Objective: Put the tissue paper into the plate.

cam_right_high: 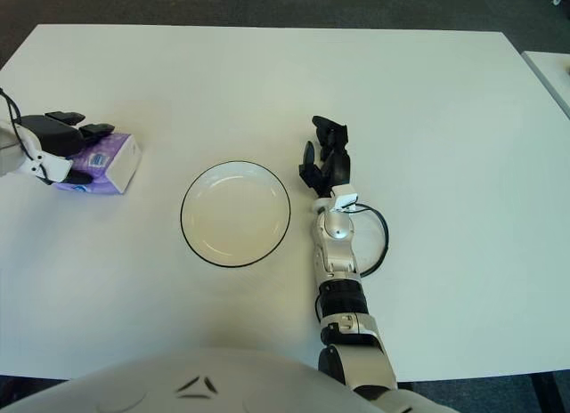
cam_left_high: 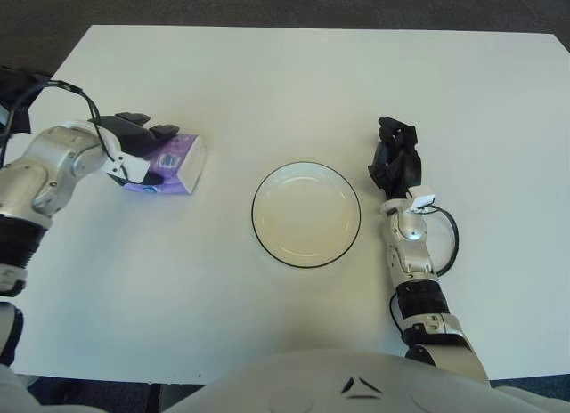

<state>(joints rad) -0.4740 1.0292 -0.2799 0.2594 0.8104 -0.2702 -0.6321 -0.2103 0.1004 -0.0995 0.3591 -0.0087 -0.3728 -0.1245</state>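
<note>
Reaching over the purple tissue pack (cam_left_high: 169,164), the left hand (cam_left_high: 134,139) has its dark fingers (cam_left_high: 153,128) laid across the pack's top face, with the thumb side showing low at the near edge; they look curled around the pack, though whether they are pressing it firmly or merely resting on it cannot be told from these views. The pack itself lies flat on the white table (cam_left_high: 294,75), well to the left of the plate (cam_left_high: 305,214) and not touching it. Behind the fingers, the left wrist and silver forearm run back toward the table's left edge. The plate, white with a dark rim, sits near the middle of the table and holds nothing. Just beside the plate's right rim shows the right hand (cam_left_high: 394,159), idle, its fingers loosely bunched and pointing away from the robot, holding nothing. By the look of things, the step in hand is the grasp: the task is at its start, the pack not yet lifted. The next move would call for a secure closing on the pack, a lift clear of the table, then a sideways carry to the right until it hangs over the plate's centre, followed by a lowering and release. A soft pack may buckle or slip if pinched only at one edge.
</note>
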